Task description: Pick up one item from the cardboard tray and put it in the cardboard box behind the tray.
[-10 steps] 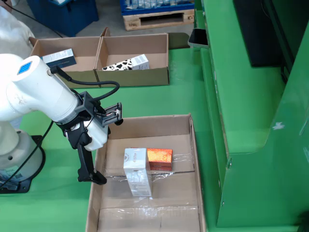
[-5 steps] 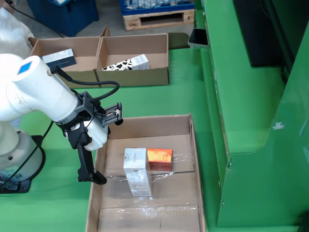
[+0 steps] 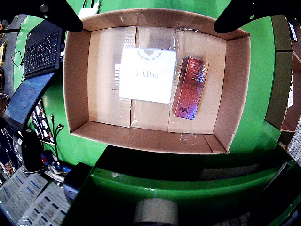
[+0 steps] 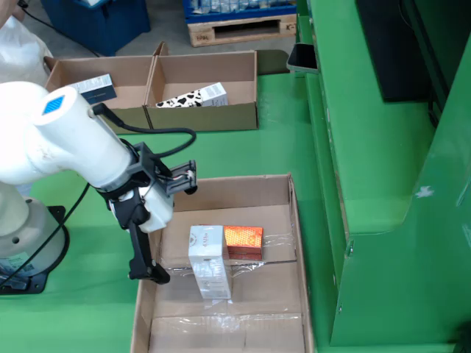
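Observation:
In the view from the side, the cardboard tray holds a white box and an orange-red box lying side by side. My gripper hangs open over the tray's left rim, one finger low, the other higher, nothing held. In the view that rides on the gripper, the white box and red box lie in the tray, and both black fingers stand wide apart at the top corners. Behind the tray stand two joined cardboard boxes.
The left cardboard box holds a dark box; the right one holds a cow-patterned carton. A raised green structure borders the tray's right side. The arm's base stands at left. A laptop keyboard shows beside the tray.
The arm has swung a little to the right, bringing the open gripper farther over the tray's left rim. The boxes have not moved.

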Tool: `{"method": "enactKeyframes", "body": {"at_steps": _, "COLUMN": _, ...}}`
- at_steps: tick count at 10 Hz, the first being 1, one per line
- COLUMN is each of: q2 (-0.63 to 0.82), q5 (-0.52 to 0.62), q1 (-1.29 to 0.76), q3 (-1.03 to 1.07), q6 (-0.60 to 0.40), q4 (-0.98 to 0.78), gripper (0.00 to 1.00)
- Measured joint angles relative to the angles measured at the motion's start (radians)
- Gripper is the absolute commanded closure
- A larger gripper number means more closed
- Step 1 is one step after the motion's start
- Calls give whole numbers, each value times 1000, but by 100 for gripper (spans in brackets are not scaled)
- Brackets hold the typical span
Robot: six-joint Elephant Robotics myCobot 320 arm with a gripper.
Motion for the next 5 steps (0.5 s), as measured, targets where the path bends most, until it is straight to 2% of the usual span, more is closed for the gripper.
{"method": "enactKeyframes", "body": {"at_steps": 5, "q2": -218, "q5": 23, "q1": -8, "q3": 219, "q6": -14, "q4": -89, "gripper": 0}}
